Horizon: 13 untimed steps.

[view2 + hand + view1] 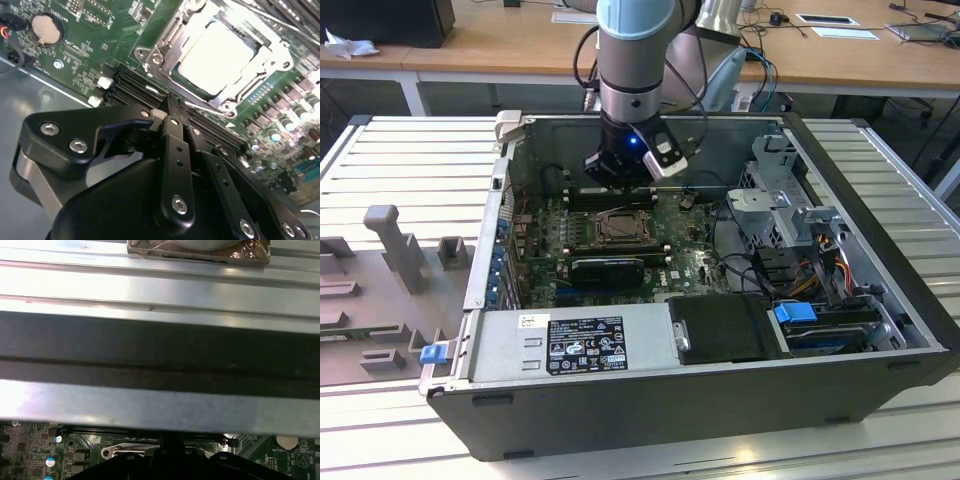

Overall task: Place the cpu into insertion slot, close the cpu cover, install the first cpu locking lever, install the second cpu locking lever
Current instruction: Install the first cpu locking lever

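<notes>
Open computer case (pixel 880 330) lies on its side on a ribbed metal counter (pixel 410 160), motherboard (pixel 690 265) facing up.

Arm (pixel 635 60) reaches down into the case from the far side. End effector (pixel 625 170) hangs just above the board, near the far edge of the insertion slot (pixel 617 228). In the second wrist view the end effector (pixel 174 105) shows its black fingers (pixel 176 145) pressed together with nothing between them; the tips sit over the black memory slots (pixel 200 130) just beside the socket, at a thin silver locking lever (pixel 207 107) that runs along the socket's near edge. Cannot tell whether the tips touch the lever.

Cpu (pixel 220 57), pale and square, is seated in the insertion slot (pixel 155 57). Cpu cover (pixel 260 75) lies down over it as a silver frame, the chip showing through the cut-out middle.

A round coin cell battery (pixel 46 28) sits on the green board well apart from the socket.

In the exterior view: power supply (pixel 570 345) with a label along the near side of the case, grey drive cage (pixel 790 200) at the exterior view's right, a blue-tabbed drive bay (pixel 795 312) below it. Grey moulded fixtures (pixel 395 245) stand on the counter at the exterior view's left.

The first wrist view looks across the case wall (pixel 160 355) to the ribbed counter (pixel 160 285), with a strip of green board (pixel 30 450) beneath.
</notes>
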### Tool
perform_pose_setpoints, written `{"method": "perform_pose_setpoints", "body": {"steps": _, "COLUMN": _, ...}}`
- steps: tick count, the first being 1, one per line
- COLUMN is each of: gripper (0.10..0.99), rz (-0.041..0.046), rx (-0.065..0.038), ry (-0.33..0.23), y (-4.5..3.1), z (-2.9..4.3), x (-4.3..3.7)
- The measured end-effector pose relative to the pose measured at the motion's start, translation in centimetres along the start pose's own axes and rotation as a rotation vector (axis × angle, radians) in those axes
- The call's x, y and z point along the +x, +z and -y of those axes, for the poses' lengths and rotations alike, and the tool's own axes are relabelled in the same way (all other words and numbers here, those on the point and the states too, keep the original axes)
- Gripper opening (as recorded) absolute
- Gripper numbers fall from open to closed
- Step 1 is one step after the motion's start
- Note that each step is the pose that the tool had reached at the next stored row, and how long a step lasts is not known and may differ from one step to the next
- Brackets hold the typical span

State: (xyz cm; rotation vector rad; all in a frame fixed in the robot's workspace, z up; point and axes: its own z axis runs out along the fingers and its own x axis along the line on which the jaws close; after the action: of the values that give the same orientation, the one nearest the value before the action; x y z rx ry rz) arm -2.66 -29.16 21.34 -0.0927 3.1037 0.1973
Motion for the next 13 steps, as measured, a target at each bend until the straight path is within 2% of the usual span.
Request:
{"method": "perform_pose_setpoints", "body": {"steps": 4, "gripper": 0.106, "rz": 0.0000, "rx": 0.001, "ry": 0.000, "y": 0.26, "z": 0.05, "x": -0.33}}
{"method": "perform_pose_setpoints", "body": {"steps": 13, "gripper": 0.106, "rz": 0.0004, "rx": 0.001, "ry": 0.005, "y": 0.86, "z": 0.20, "x": -0.40}}
